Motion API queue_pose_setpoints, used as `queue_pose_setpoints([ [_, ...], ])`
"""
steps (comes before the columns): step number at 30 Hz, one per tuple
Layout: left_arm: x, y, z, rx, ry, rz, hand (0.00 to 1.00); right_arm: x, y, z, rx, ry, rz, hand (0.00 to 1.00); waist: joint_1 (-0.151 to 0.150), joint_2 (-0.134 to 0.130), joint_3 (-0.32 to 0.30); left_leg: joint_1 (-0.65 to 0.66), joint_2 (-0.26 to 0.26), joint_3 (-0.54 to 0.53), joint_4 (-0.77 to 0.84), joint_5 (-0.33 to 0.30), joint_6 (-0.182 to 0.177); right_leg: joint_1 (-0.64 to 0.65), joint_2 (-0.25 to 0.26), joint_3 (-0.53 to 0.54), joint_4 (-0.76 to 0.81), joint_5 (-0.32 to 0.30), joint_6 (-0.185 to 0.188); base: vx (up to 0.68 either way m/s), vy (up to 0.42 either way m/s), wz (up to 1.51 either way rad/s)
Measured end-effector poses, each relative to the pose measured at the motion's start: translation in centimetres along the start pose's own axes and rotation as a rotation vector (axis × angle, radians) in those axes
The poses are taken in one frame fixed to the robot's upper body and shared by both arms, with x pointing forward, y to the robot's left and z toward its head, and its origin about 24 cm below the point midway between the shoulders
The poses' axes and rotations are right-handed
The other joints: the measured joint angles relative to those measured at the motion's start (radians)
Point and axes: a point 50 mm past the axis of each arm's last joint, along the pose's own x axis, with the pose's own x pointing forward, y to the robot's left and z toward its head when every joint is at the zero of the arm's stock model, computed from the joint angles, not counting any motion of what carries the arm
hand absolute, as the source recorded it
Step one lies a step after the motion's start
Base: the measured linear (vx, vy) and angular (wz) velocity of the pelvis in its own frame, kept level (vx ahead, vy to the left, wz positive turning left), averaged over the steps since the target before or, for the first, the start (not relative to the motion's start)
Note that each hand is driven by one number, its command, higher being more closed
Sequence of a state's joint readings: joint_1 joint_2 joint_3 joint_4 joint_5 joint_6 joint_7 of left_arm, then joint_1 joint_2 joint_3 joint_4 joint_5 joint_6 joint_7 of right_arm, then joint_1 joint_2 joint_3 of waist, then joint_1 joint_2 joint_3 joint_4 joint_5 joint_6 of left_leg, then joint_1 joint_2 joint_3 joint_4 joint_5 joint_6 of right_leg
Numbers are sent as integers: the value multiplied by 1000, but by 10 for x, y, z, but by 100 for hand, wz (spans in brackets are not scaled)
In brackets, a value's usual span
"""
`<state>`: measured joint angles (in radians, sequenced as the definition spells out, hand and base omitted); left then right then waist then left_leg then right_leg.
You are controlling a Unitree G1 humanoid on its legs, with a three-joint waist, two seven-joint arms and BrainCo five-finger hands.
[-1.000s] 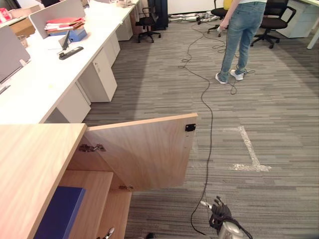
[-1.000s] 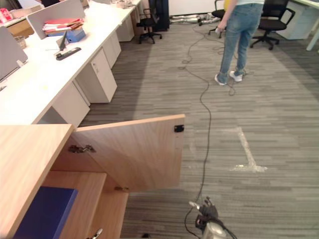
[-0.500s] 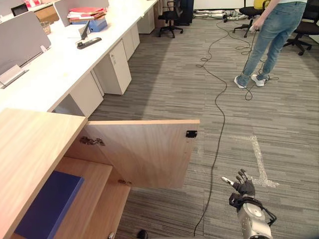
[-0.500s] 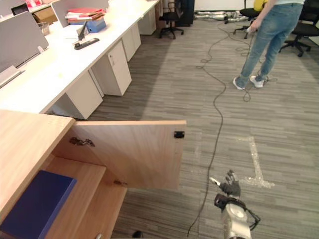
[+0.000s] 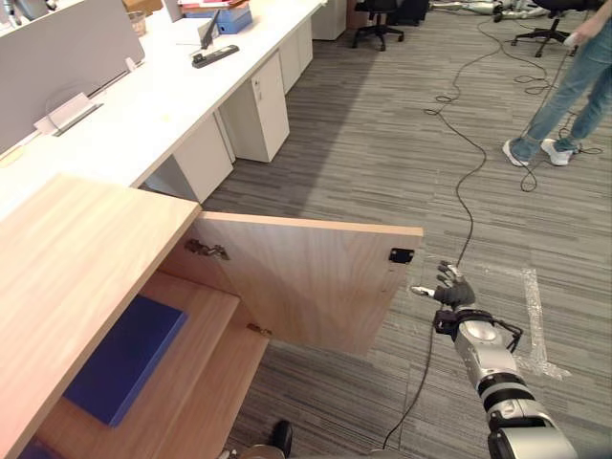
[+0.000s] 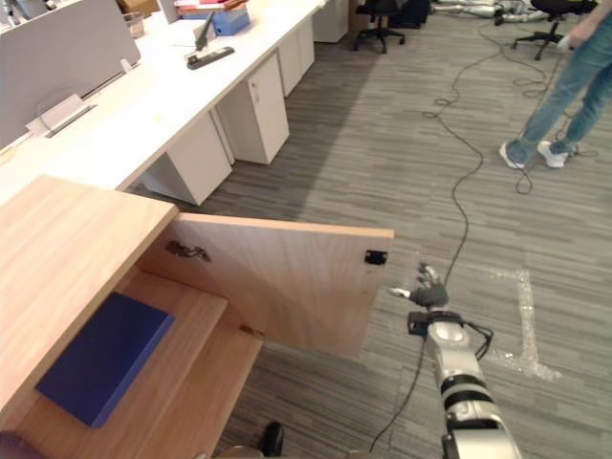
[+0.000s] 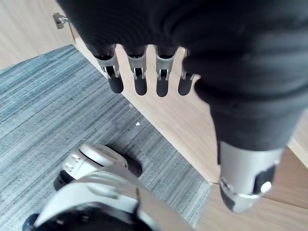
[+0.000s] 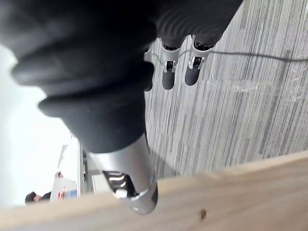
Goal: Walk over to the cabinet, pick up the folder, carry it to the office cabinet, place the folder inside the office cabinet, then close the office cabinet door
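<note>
- Office floor of grey striped carpet point(image 5: 363, 163), long white desks point(image 5: 143, 105) along the left, a person point(image 5: 574, 86) in jeans standing far off at the right.
- Wooden cabinet point(image 5: 76, 258) at the lower left, its door point(image 5: 306, 282) swung wide open.
- Blue folder point(image 5: 129, 356) lying flat on the shelf inside, touched by neither hand.
- Right hand point(image 5: 451, 292) just beside the door's free edge, below the black catch point(image 5: 401, 255), fingers straight and spread, holding nothing.
- Left hand point(image 7: 140, 77) over the carpet by the cabinet, fingers straight, empty.
</note>
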<state>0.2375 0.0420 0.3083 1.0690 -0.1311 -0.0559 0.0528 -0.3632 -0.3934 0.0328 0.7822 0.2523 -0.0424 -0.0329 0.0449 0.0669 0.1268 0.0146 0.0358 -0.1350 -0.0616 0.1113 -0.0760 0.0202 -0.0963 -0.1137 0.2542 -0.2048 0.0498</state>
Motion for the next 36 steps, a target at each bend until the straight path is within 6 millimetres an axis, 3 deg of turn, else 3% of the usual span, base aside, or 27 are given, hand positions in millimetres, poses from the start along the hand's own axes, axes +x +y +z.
queue_pose_setpoints([
  [6, -2, -2, -8, 16, 19, -16, 0, 14, 20, 30, -175, -54, 118, 0, 1, 23, 29, -18, -12, -47, 1, 22, -2, 1, -7, -47, 0, 5, 1, -81, 20, 23],
  [9, -3, 0, -12, 12, 29, -12, 0, 19, 19, 39, -217, -62, 127, 0, 4, 25, 31, -25, -15, -57, 6, 22, -1, 4, -9, -53, 0, 5, 1, -7, 17, 9],
  [16, -3, -2, -12, 20, 30, -28, 0, 19, 10, 41, -347, -58, 131, 0, -3, 47, 43, -31, -16, -97, 29, 24, -4, 34, -8, -99, -1, 5, 1, -4, -17, 16],
  [25, -5, -2, -18, 22, 50, -31, 0, 19, 0, 39, -387, -37, 112, 0, -6, 67, 48, -33, -14, -132, 29, 43, -16, 39, -3, -132, 1, 5, -1, -45, -11, 11],
  [28, -5, -1, -20, 26, 56, -31, 0, 17, -4, 39, -542, -30, 157, 0, -6, 66, 48, -34, -16, -134, 33, 45, -18, 41, -5, -138, 6, 4, -1, 6, -3, 4],
  [31, -4, -4, -15, 60, 41, -56, 0, 11, -20, 38, -780, 1, 236, 0, -14, 54, 46, -85, -51, -93, 86, 98, -11, 40, -31, -176, 32, -4, -3, -11, -6, 44],
  [32, -3, -6, -11, 85, 30, -70, 0, 7, -26, 36, -826, 12, 256, 0, -15, 43, 50, -102, -70, -30, 77, 164, 11, 35, -53, -193, 34, 0, -8, -79, 38, 49],
  [33, -2, -6, -8, 96, 26, -74, 0, 5, -27, 36, -853, 12, 280, 0, -23, 32, 63, -113, -56, 112, 122, 127, 40, 35, -65, -220, 27, 8, -22, -70, 44, 51],
  [34, -1, -6, -5, 102, 24, -73, 0, 2, -26, 32, -866, 14, 294, 0, -31, 32, 65, -135, -35, 209, 223, 51, 68, 40, -64, -237, 30, 9, -23, -59, 18, 54],
  [35, -1, -3, -5, 117, 26, -68, 0, -4, -26, 23, -899, 31, 333, 0, -35, 29, 66, -160, 9, 337, 400, -88, 89, 50, -65, -271, 30, 9, -26, -18, 5, 59],
  [36, -1, -3, -4, 131, 23, -70, 0, -11, -26, 12, -917, 56, 373, 0, -38, 22, 64, -157, 41, 401, 509, -163, 86, 55, -68, -292, 30, 9, -27, -11, 19, 59],
])
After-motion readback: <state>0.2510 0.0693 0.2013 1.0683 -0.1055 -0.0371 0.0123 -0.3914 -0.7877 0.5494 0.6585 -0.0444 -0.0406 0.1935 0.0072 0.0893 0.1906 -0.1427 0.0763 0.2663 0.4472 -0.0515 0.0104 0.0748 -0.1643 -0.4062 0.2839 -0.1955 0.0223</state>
